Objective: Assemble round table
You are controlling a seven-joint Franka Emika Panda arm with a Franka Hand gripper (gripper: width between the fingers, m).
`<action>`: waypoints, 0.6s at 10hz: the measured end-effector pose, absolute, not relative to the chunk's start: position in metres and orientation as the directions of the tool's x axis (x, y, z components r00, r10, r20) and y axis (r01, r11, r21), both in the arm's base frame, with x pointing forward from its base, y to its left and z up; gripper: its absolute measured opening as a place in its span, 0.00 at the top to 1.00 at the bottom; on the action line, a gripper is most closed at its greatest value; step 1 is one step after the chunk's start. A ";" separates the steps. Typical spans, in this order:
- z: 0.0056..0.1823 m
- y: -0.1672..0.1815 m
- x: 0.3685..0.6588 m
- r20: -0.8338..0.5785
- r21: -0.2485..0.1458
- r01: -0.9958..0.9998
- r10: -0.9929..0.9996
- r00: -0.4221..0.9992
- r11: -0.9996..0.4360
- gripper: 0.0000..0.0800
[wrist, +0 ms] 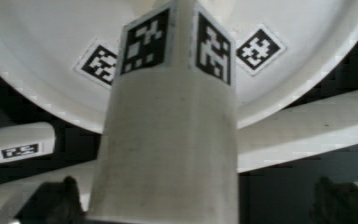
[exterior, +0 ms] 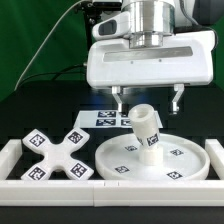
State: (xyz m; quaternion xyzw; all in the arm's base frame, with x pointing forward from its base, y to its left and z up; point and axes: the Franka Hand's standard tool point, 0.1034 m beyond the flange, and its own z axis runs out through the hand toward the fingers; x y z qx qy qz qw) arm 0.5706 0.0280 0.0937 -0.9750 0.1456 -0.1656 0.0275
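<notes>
The large white round disc [exterior: 165,165] lies flat at the front, on the exterior view's right. The short cylindrical leg [exterior: 147,132] stands upright on it, slightly tilted, with tags on its side. The X-shaped cross base [exterior: 57,155] lies to the disc's left, apart from it. My gripper [exterior: 147,103] hangs open just above the leg's top, one finger on each side, touching nothing. In the wrist view the leg [wrist: 167,130] fills the middle in front of the disc [wrist: 69,40]. The dark fingertips [wrist: 51,200] stand wide apart either side of my gripper's middle [wrist: 201,205].
The marker board [exterior: 103,118] lies behind the disc, under the gripper. A white raised rail [exterior: 15,150] borders the work area at the front and sides. A white bar with a tag [wrist: 19,148] shows beside the leg in the wrist view.
</notes>
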 end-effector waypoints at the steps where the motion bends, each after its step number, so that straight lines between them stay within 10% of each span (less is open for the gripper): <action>1: 0.095 0.026 0.572 0.215 -0.119 -0.288 -0.308 0.927 -0.950 0.19; 6: 0.096 0.016 0.577 -0.111 -0.155 -0.333 -0.319 0.941 -0.930 0.19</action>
